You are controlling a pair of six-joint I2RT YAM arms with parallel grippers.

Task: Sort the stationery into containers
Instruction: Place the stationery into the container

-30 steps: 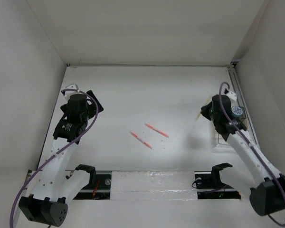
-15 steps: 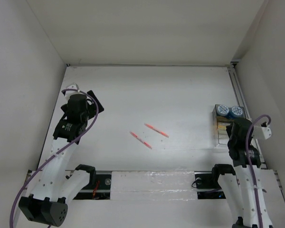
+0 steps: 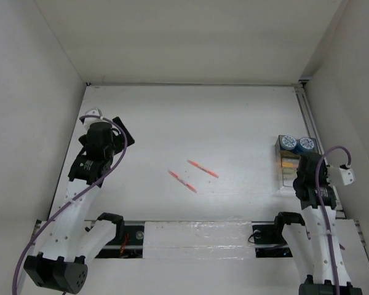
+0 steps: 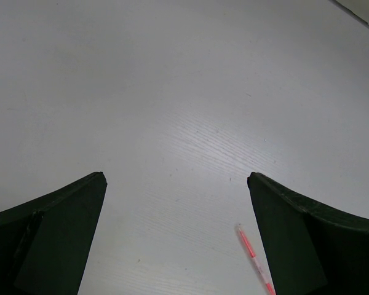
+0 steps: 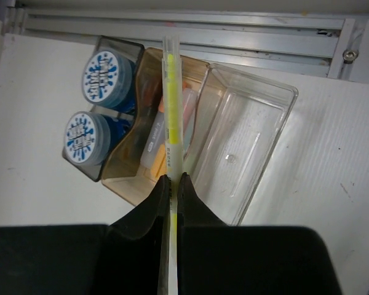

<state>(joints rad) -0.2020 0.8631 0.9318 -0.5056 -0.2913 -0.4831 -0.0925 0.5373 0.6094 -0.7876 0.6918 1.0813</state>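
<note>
My right gripper (image 5: 172, 177) is shut on a thin yellow pen (image 5: 172, 110) and holds it above the clear compartment tray (image 5: 258, 147). The tray (image 3: 287, 174) stands at the table's right edge. Two blue-and-white rolls (image 5: 93, 107) fill its far-left cell, and they also show in the top view (image 3: 296, 143). Orange and yellow markers (image 5: 152, 144) lie in the tan middle cell. The clear right cell holds nothing. Two red-pink pens (image 3: 192, 173) lie mid-table. My left gripper (image 4: 175, 179) is open and empty, with one red-pink pen (image 4: 253, 258) by its right finger.
A metal rail (image 5: 184, 27) runs just beyond the tray along the table's right edge. White walls close in the table on the left, back and right. The right arm (image 3: 313, 203) stands over the tray's near end.
The right arm swung back from over the tray to its near side a second ago, uncovering the tray and rolls. In the last half second it shifted slightly. The left arm has not moved.
</note>
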